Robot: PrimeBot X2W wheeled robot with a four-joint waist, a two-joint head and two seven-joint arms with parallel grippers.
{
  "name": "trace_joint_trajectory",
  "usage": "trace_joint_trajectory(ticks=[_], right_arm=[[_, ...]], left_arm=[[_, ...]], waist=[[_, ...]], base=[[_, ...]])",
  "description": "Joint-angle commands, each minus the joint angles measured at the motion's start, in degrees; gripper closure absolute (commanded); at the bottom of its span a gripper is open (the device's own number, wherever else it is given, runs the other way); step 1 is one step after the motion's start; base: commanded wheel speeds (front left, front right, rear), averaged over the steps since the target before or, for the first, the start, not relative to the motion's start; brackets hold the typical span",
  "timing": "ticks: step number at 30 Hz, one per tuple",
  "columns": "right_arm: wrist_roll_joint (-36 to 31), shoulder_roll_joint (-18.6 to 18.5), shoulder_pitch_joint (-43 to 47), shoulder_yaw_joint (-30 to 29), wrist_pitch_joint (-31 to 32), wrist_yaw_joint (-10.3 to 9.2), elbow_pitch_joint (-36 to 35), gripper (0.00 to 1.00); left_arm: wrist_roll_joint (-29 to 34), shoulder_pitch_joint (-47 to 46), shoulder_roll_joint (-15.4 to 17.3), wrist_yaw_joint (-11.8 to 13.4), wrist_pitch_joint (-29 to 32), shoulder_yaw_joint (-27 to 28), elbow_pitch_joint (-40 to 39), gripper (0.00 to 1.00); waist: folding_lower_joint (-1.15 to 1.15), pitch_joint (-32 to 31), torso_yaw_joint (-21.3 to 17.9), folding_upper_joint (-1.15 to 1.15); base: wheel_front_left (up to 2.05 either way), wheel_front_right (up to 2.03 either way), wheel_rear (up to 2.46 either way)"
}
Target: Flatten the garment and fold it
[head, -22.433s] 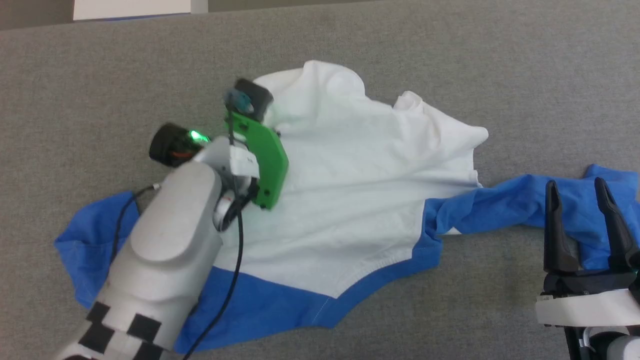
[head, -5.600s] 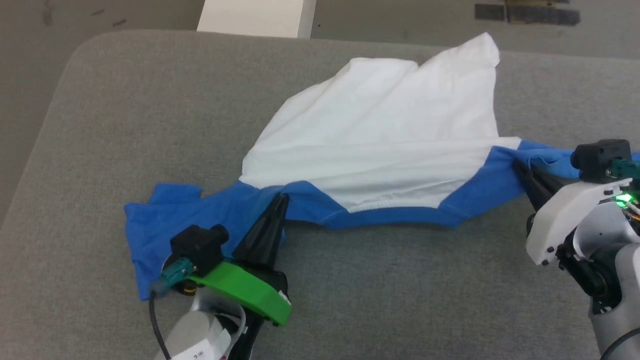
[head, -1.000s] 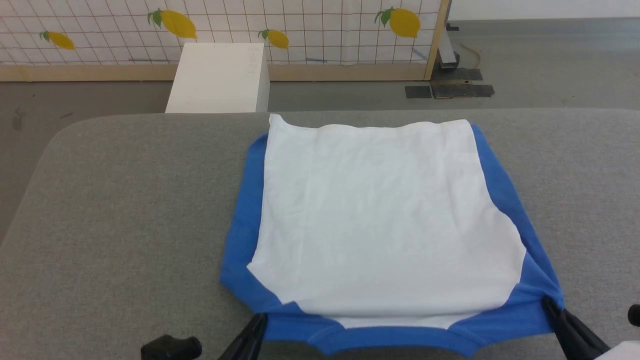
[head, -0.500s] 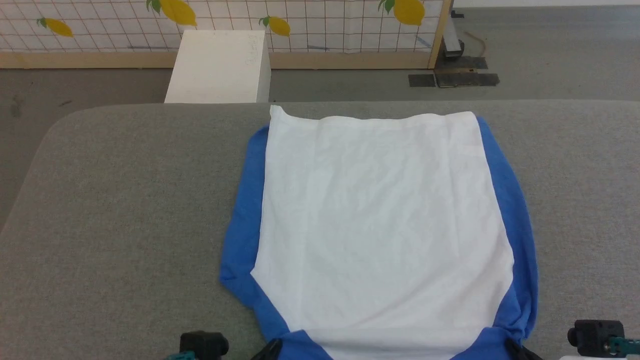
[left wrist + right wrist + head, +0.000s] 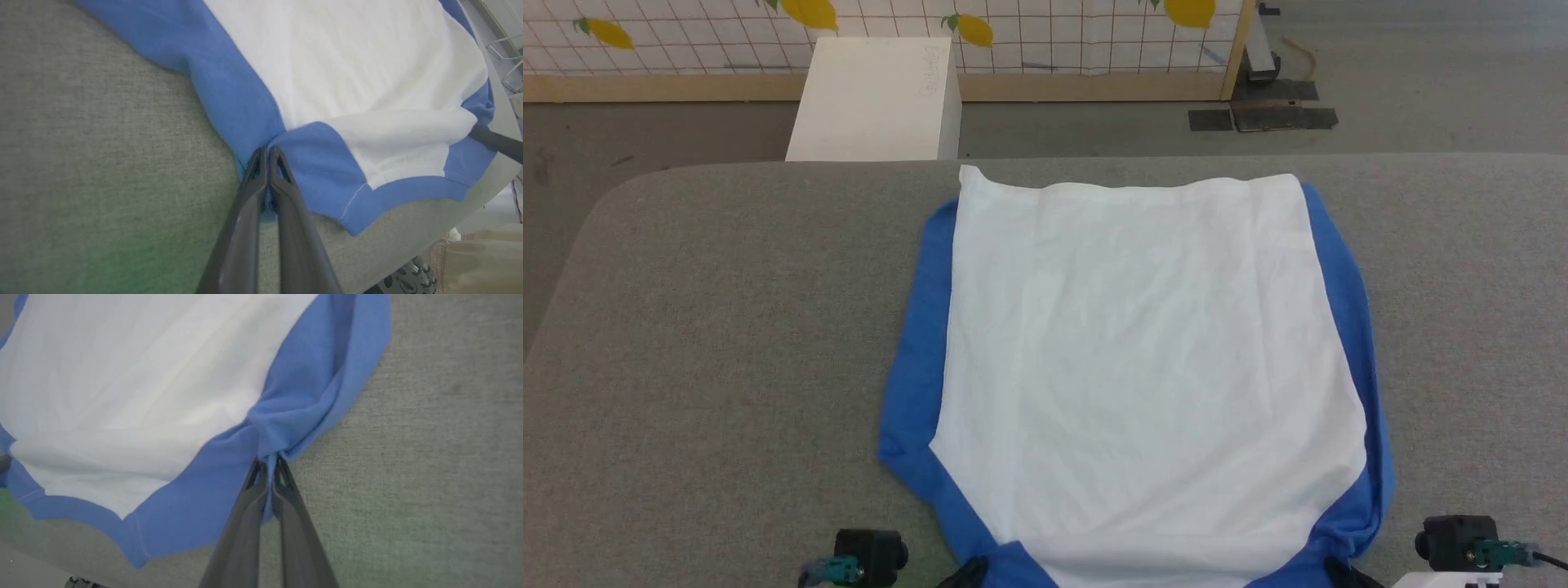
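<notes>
- Thin soft shirt (image 5: 1143, 367), white body with bright blue sleeves, lies spread flat on the grey fabric-covered tabletop (image 5: 727, 327), reaching away beyond both grippers' tips.
- Left gripper (image 5: 267, 153) is clenched on blue shoulder cloth at its tips.
- Right gripper (image 5: 269, 459) is clenched on bunched blue cloth at the other shoulder.
- Rigid white box (image 5: 870, 98) stands far beyond the shirt, left gripper's side.

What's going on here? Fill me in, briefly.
A two-armed robot is flattening the garment, a white shirt with blue sleeves, on a grey padded table. Its left tool and right tool are each shut on a blue corner at the near edge. The shirt lies nearly flat, blue showing along both sides, and is not yet folded.
</notes>
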Motion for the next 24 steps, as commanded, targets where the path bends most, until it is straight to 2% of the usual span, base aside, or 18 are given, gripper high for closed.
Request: trace_joint_trajectory(ticks=[1, 3, 4, 5, 6, 9, 13, 17, 20, 24], right_arm=[[0.5, -0.1, -0.9, 0.4, -0.3, -0.08, 0.6, 0.9], [0.7, -0.2, -0.9, 0.7, -0.3, -0.08, 1.2, 0.6], [0.8, -0.2, -0.9, 0.7, -0.4, -0.08, 1.4, 0.35], [0.9, -0.1, -0.9, 0.7, -0.4, -0.08, 1.3, 0.0], [1.2, 0.0, -0.8, 0.6, -0.2, -0.08, 1.0, 0.0], [2.8, -0.1, -0.1, 0.2, 1.2, -0.08, -1.6, 0.0], [6.4, -0.4, 2.4, -2.6, 5.3, -0.08, -9.7, 0.0], [6.7, 0.2, 3.9, -9.1, 5.9, -0.08, -18.9, 0.0], [3.9, 2.0, 2.7, -13.2, 2.4, -0.08, -24.1, 0.0], [-1.5, 3.7, -0.6, -13.8, -7.8, -0.08, -25.5, 0.0]], left_arm=[[-0.8, -0.6, -0.2, 0.2, 0.1, -0.2, 0.8, 1.0], [-0.9, -0.5, -0.4, 0.3, 0.2, -0.3, 1.1, 1.0], [-1.0, -0.5, -0.5, 0.6, 0.3, -0.3, 1.2, 1.0], [-1.0, -0.4, -0.7, 0.8, 0.2, -0.3, 1.2, 0.65], [-1.3, -0.2, -1.0, 1.2, -0.3, 0.1, 0.7, 0.0], [-3.2, 0.9, -1.7, 1.5, -1.0, 1.3, -2.3, 0.0], [-6.3, 3.8, -1.1, 2.1, -0.9, 3.5, -10.2, 0.0], [-5.6, 5.8, -0.1, 4.9, -5.7, 8.4, -18.4, 0.0], [-2.3, 6.3, -1.0, 8.0, -12.1, 11.9, -21.6, 0.0], [2.9, 5.8, -2.4, 9.5, -18.9, 12.8, -20.5, 0.0]], waist=[[0.0, -0.2, -0.1, 0.0], [0.0, -0.4, -0.1, 0.0], [0.0, -0.5, -0.1, 0.0], [0.0, -0.5, -0.1, 0.0], [0.0, -0.6, -0.1, 0.0], [0.0, -0.9, -0.1, 0.0], [0.0, -1.3, -0.1, 0.0], [0.0, -1.3, 0.1, 0.0], [0.0, -1.4, 0.2, 0.0], [0.0, -1.3, 0.3, 0.0]], base=[[0.0, 0.0, 0.0], [0.0, 0.0, 0.0], [0.0, 0.0, 0.0], [0.0, 0.0, 0.0], [0.0, 0.0, 0.0], [0.0, 0.0, 0.0], [0.0, 0.0, 0.0], [0.0, 0.0, 0.0], [0.0, 0.0, 0.0], [0.0, 0.0, 0.0]])
